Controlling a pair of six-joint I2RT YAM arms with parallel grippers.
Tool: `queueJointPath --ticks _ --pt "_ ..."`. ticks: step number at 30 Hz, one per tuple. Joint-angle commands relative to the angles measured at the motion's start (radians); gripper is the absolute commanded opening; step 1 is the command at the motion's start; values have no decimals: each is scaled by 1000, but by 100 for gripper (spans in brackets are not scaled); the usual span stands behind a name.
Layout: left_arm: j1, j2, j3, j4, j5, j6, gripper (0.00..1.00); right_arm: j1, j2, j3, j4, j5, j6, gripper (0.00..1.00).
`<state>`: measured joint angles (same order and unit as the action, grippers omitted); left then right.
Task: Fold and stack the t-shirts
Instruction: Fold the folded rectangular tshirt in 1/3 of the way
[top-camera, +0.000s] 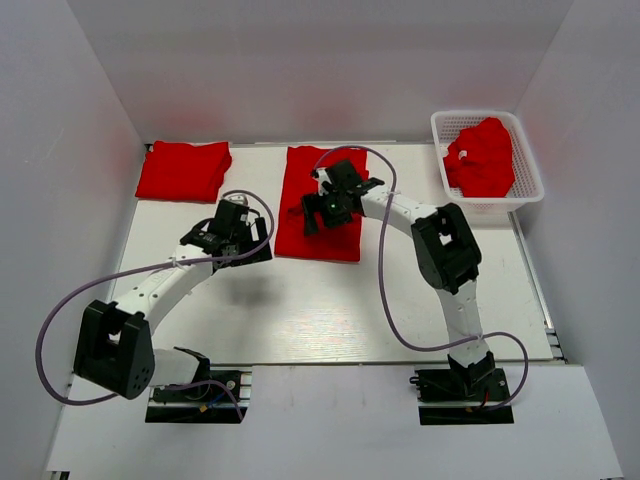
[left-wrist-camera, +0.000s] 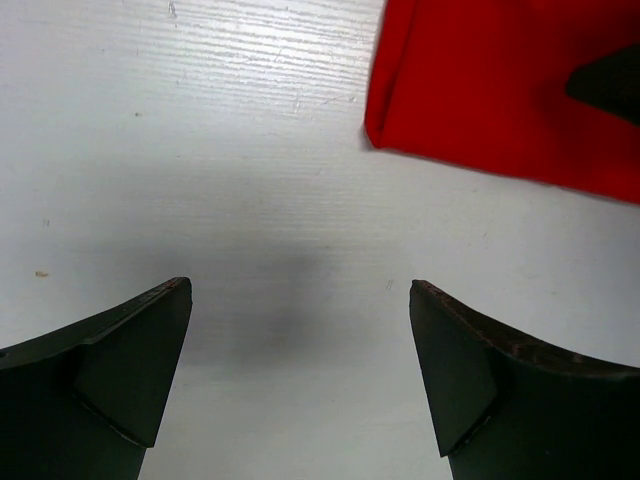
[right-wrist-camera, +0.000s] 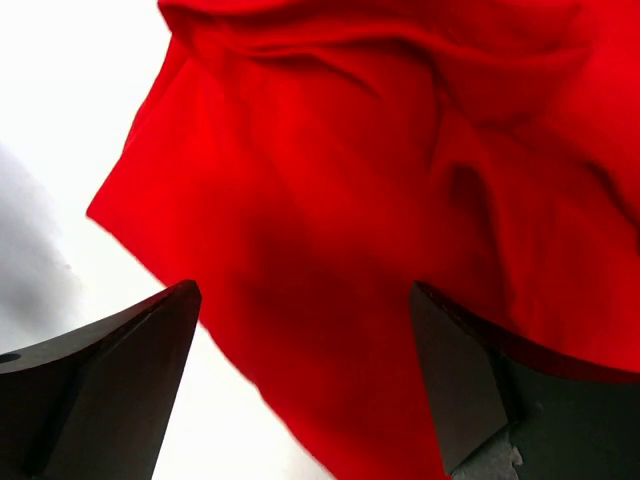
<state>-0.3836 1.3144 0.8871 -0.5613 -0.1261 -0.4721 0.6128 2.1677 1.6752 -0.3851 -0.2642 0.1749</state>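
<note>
The left claw (left-wrist-camera: 300, 287) stands wide and holds nothing, hanging over bare table (left-wrist-camera: 200, 150); the centre t-shirt (top-camera: 330, 240) lies ahead of it and off to its right, with only a neat folded corner reaching into its wrist view; the right claw (right-wrist-camera: 303, 290) is equally wide and empty, poised directly over the same garment, whose cloth fills the space under and ahead of its fingers and looks rumpled there, one edge trailing off beyond its left finger

From above, that shirt appears laid as a long strip, so the step in hand is judged to be the fold that brings one end over the other; to do it well, each claw should take a corner at the same end, the left one shifting forward and right to reach the corner near it; the jaws should close on all layers together, or the under-layer will drag; both should lift low and travel at one pace so the edge stays straight; the creases under the right claw would be best pulled flat first

The folded t-shirt (top-camera: 185, 170) waits far ahead and left of the left claw; more t-shirts (top-camera: 485, 160) sit in the basket (top-camera: 475, 115), well off to the right claw's right
</note>
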Motion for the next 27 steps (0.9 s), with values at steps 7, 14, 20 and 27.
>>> queueJointPath --ticks 7,14,20,27 --pt "-5 -72 -34 -32 26 -11 100 13 67 89 158 137 -26 90" --pt "-5 -72 -43 -32 26 -11 100 8 107 136 203 215 -34 90" --pt "-5 -72 -43 -32 26 -2 100 8 155 253 200 315 -75 90" --pt "5 -72 -43 -32 26 -2 100 -4 233 386 189 427 -133 90"
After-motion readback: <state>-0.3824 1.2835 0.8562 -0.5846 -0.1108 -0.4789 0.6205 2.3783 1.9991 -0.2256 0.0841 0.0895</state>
